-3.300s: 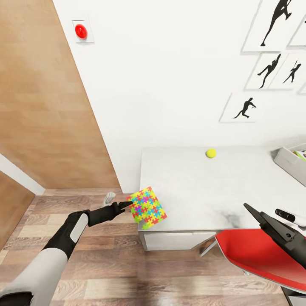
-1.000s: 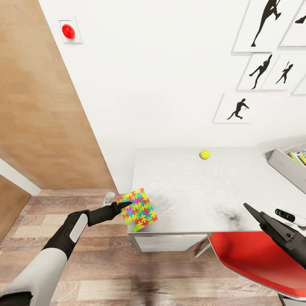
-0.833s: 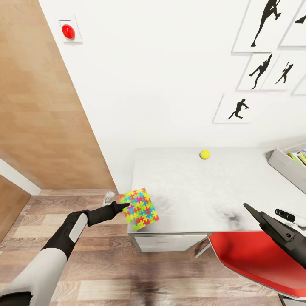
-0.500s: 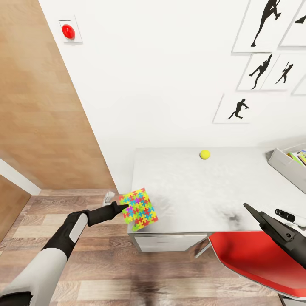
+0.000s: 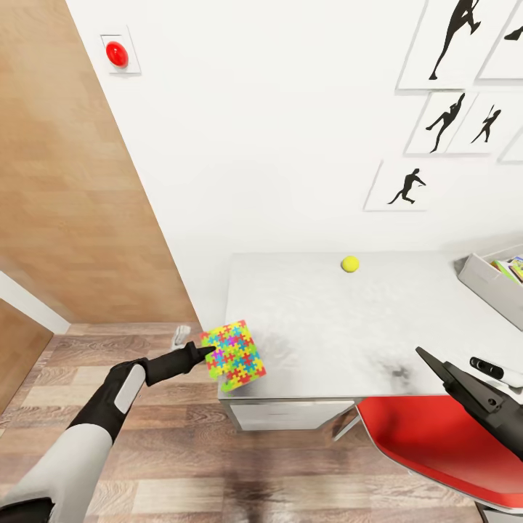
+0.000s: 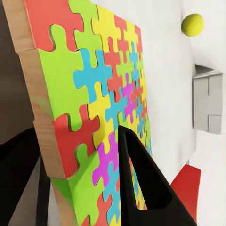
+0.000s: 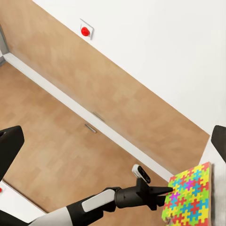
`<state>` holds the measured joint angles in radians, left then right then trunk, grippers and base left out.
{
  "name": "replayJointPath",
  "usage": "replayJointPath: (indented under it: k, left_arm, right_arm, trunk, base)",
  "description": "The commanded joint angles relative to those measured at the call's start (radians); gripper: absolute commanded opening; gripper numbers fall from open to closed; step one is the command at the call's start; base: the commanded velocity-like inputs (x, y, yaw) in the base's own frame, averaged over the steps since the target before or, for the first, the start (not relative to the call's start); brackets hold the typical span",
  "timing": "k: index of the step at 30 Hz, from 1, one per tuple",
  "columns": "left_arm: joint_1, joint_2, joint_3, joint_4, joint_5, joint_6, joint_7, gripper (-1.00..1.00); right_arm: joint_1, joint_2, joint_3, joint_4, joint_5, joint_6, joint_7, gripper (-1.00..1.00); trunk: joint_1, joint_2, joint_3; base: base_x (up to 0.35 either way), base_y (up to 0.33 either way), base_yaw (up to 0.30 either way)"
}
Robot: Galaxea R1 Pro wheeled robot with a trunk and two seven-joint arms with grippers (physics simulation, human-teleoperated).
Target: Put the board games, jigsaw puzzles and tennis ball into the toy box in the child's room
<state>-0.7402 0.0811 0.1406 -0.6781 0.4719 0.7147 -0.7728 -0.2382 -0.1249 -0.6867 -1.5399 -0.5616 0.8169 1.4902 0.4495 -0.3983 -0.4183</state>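
1 thin multicoloured jigsaw puzzle board (image 5: 233,356) is being pinched by the left gripper (image 5: 207,353), whose black fingers (image 6: 141,188) are closing on its face and back; it is tilting above the near-left corner of the pale grey table top (image 5: 341,319), at about 9 o'clock from the table's middle. Judging by this, the carry step is in hand: the next move calls for swinging the board toward 3 o'clock, where the light grey flared toy box (image 5: 487,280) is sitting at the table's far right end. The small yellow-green tennis ball (image 5: 350,264) is resting near the wall at 12 o'clock, well apart. The table between is lying open. The right gripper (image 5: 454,381) is hovering, jaws spread, over the red chair seat (image 5: 428,436).
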Motion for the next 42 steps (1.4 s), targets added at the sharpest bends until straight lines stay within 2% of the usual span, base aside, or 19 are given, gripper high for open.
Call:
replayJointPath:
  k: [1,4,10,17,20,22,25,26,29,42]
  left_arm:
    - [-0.001,0.000,0.002,-0.005,0.002,0.020,-0.002,-1.00]
    - [-0.001,0.011,0.005,-0.030,0.002,0.077,-0.010,-1.00]
    - [-0.001,0.039,0.014,-0.059,0.000,0.142,-0.086,-1.00]
    - [-0.002,0.090,0.016,-0.064,0.002,0.205,-0.102,-1.00]
    - [-0.002,0.100,0.016,-0.066,0.003,0.232,-0.108,-1.00]
    - [-0.003,0.108,0.016,-0.069,0.003,0.250,-0.136,-1.00]
    - [-0.006,0.128,0.012,-0.073,0.000,0.267,-0.258,-1.00]
    - [-0.006,0.151,0.009,-0.074,-0.002,0.270,-0.318,-1.00]
    - [-0.007,0.197,0.003,-0.075,-0.005,0.273,-0.401,-1.00]
    - [-0.007,0.203,0.002,-0.078,-0.006,0.276,-0.410,-1.00]
  right_arm:
    - [-0.001,0.000,-0.001,0.000,-0.001,0.010,0.002,1.00]
    - [-0.001,-0.002,-0.001,0.000,-0.001,0.010,0.000,1.00]
    - [-0.001,-0.001,0.001,0.000,-0.001,0.010,-0.001,1.00]
    - [-0.001,0.000,0.000,-0.002,-0.001,0.010,0.005,1.00]
    - [0.000,-0.001,0.000,-0.005,-0.001,-0.004,0.006,1.00]
    - [0.001,-0.001,-0.001,-0.006,-0.002,-0.010,0.007,1.00]
    - [0.003,-0.001,-0.001,-0.007,-0.002,-0.017,0.007,1.00]
    - [0.003,-0.001,-0.001,-0.008,-0.002,-0.019,0.007,1.00]
    - [0.005,-0.002,-0.012,-0.008,-0.001,-0.021,0.007,1.00]
    - [0.005,-0.001,-0.016,-0.008,-0.001,-0.022,0.008,1.00]
  trunk:
    - [0.001,-0.002,-0.001]
    - [0.001,-0.002,-0.001]
    - [0.001,-0.002,-0.001]
    - [0.001,-0.002,0.006]
    - [0.001,-0.002,0.011]
    - [0.001,-0.002,0.014]
    - [0.001,-0.002,0.018]
    - [0.001,-0.002,0.019]
    - [0.001,-0.002,0.020]
    - [0.001,-0.002,0.027]
  base:
    - [0.000,0.000,0.000]
    - [0.000,0.000,0.000]
    - [0.000,0.000,0.000]
    - [0.000,0.000,0.000]
    - [0.000,0.000,0.000]
    - [0.000,0.000,0.000]
    - [0.000,0.000,0.000]
    - [0.000,0.000,0.000]
    - [0.000,0.000,0.000]
    - [0.000,0.000,0.000]
